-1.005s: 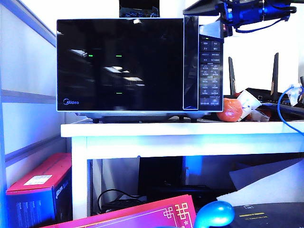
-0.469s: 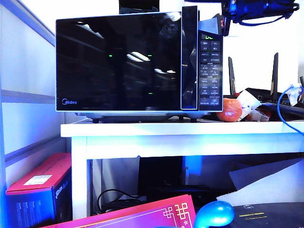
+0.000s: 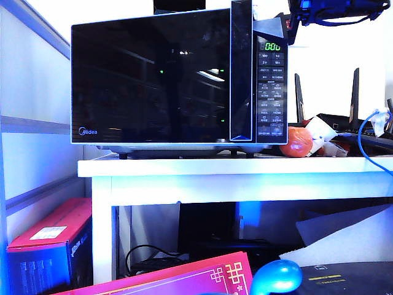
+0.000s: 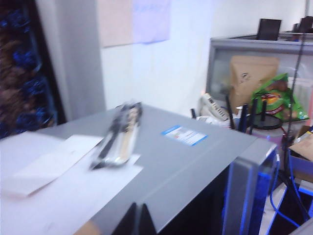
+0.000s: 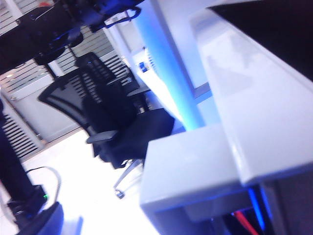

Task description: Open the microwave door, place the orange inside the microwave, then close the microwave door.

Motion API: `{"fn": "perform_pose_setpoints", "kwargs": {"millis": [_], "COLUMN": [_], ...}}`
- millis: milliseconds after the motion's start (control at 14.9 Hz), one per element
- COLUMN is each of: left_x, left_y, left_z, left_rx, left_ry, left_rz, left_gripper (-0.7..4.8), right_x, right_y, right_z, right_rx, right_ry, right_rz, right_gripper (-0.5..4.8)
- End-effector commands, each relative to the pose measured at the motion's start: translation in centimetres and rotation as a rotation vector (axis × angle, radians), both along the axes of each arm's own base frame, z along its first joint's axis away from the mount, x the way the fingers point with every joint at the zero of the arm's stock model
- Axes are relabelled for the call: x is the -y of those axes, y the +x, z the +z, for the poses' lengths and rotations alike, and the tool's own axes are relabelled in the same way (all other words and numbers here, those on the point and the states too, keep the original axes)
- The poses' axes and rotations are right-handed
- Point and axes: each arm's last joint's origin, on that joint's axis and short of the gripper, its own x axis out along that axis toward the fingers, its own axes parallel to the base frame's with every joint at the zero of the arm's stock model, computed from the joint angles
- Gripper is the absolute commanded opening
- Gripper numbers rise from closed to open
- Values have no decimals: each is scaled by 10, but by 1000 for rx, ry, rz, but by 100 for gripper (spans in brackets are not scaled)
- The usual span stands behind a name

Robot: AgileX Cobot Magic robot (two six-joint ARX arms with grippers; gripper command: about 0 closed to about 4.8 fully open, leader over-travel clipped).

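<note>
The black Midea microwave [image 3: 272,92] stands on the white table [image 3: 245,167]. Its glossy door [image 3: 153,80] is ajar, with the handle side swung out towards the camera, and the green display is lit. My right gripper [image 3: 270,29] is a dark wedge just behind the door's upper handle corner; its jaws do not show in the right wrist view. The orange [image 3: 298,142] lies on the table right of the microwave, touched by neither gripper. My left gripper [image 4: 138,223] hangs over the microwave's grey top [image 4: 195,156] with its black tips together, holding nothing.
A crumpled white paper cup [image 3: 319,130] leans next to the orange. Router antennas [image 3: 355,98] and a blue cable [image 3: 368,144] crowd the table's right end. A red box [image 3: 52,236] sits under the table. An office chair [image 5: 112,122] shows in the right wrist view.
The door has swung from flush to ajar, its handle edge coming outward and uncovering the display. The right arm has shifted up and to the right at the door's top corner.
</note>
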Motion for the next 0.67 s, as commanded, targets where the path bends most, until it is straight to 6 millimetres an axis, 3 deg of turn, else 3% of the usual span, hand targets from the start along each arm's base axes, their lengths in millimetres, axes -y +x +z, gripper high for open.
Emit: {"fn": "perform_pose_setpoints", "kwargs": {"millis": [67, 268, 670], "left_x": [7, 14, 29], "left_y": [-5, 0, 22], "left_z": [12, 9, -17], "left_rx": [95, 111, 120], "left_ry": [-26, -52, -66], "left_rz": [40, 129, 149], "left_gripper": [-5, -5, -5], "right_x": [-1, -1, -3], "right_y": [-9, -11, -12], "right_z": [20, 20, 21], "right_rx": [110, 105, 98], "right_ry": [10, 9, 8], "right_rz": [81, 122, 168], "right_gripper": [398, 398, 398]}}
